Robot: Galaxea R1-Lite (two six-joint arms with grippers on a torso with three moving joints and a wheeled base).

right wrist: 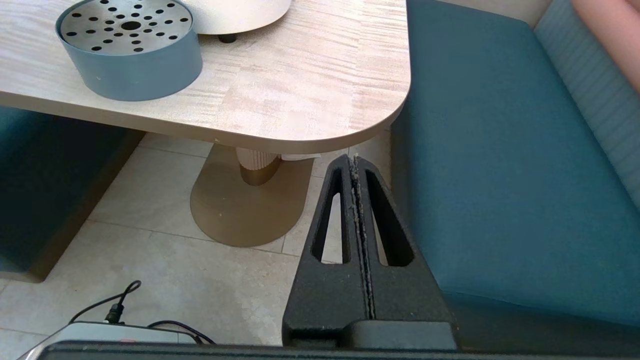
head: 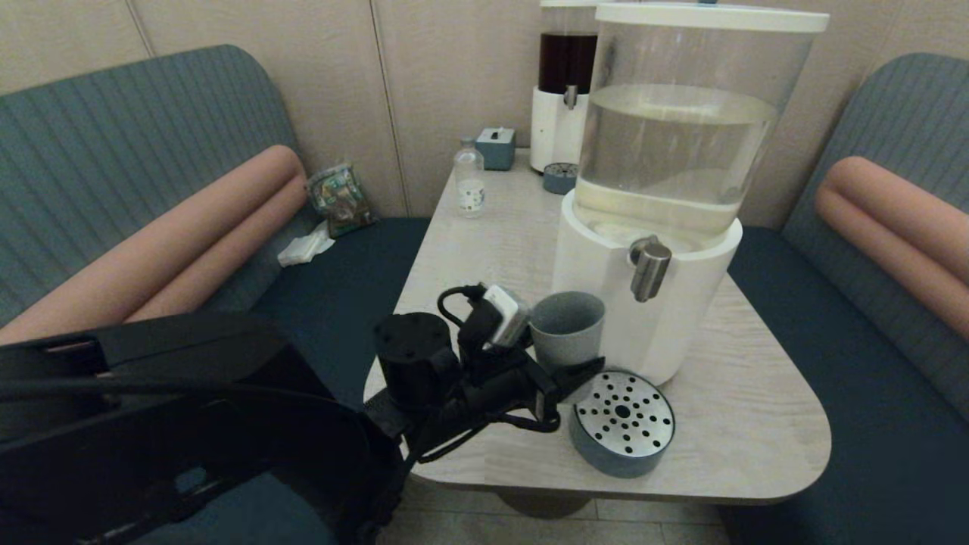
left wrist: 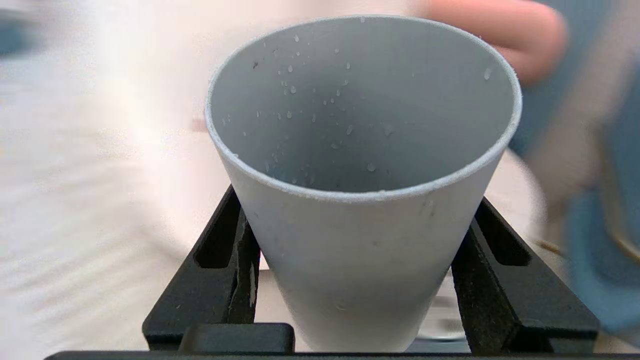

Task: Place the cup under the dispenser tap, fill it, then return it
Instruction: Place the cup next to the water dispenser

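Note:
The grey-blue cup stands upright in my left gripper, which is shut on its lower wall. It sits left of the brushed-metal dispenser tap and lower than it, not beneath the spout. In the left wrist view the cup fills the space between both black fingers; its inside holds only droplets. The tap belongs to the big clear tank on a white base. My right gripper is parked below the table edge, shut with nothing in it.
A round blue drip tray with a perforated metal top lies in front of the white base, right of the cup. Further back stand a clear bottle, a small box and a dark-liquid dispenser. Blue benches flank the table.

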